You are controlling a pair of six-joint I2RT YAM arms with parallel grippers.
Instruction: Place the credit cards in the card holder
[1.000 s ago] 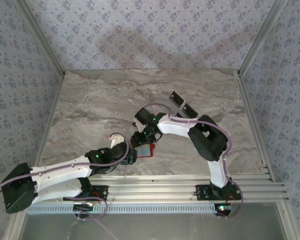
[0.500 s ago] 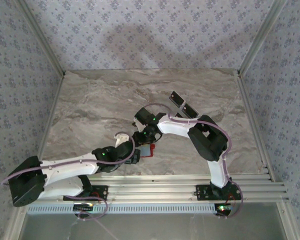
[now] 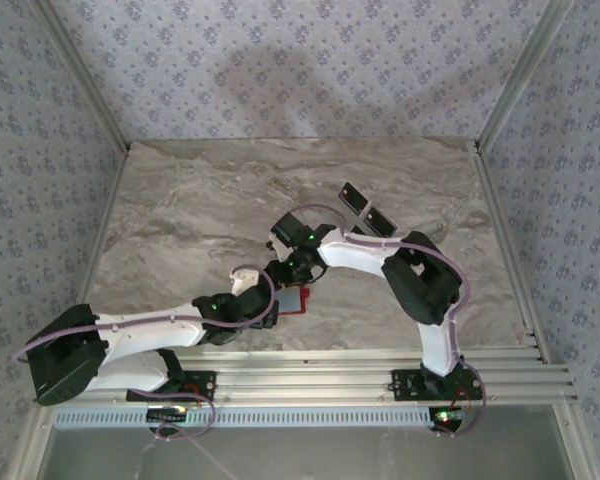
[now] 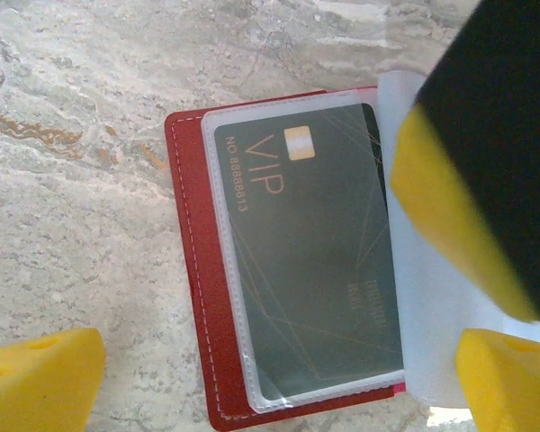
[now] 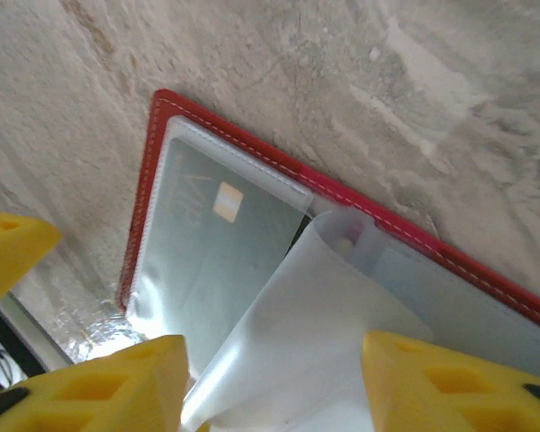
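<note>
The red card holder (image 4: pixel 193 270) lies open on the marble, near the table's front edge (image 3: pixel 298 300). A dark card marked VIP (image 4: pixel 306 261) sits inside its clear sleeve and appears pale through the plastic (image 5: pixel 207 243). My left gripper (image 4: pixel 274 378) is open, with its yellow fingertips wide apart on either side of the holder. My right gripper (image 5: pixel 274 387) is open too. A loose translucent sleeve leaf (image 5: pixel 306 333) curls up between its fingers. Two black credit cards (image 3: pixel 355 198) (image 3: pixel 380 221) lie further back on the right.
Both arms meet over the holder, the right gripper (image 3: pixel 288 280) just behind the left gripper (image 3: pixel 270 305). The right gripper's yellow and black finger (image 4: pixel 459 198) hangs close over the holder's right side. Patterned walls enclose the marble table (image 3: pixel 200 200), which is bare on the left.
My left arm has swung right and forward, its gripper staying at much the same place over the holder. My right gripper's jaws have widened a little and stayed above the holder.
</note>
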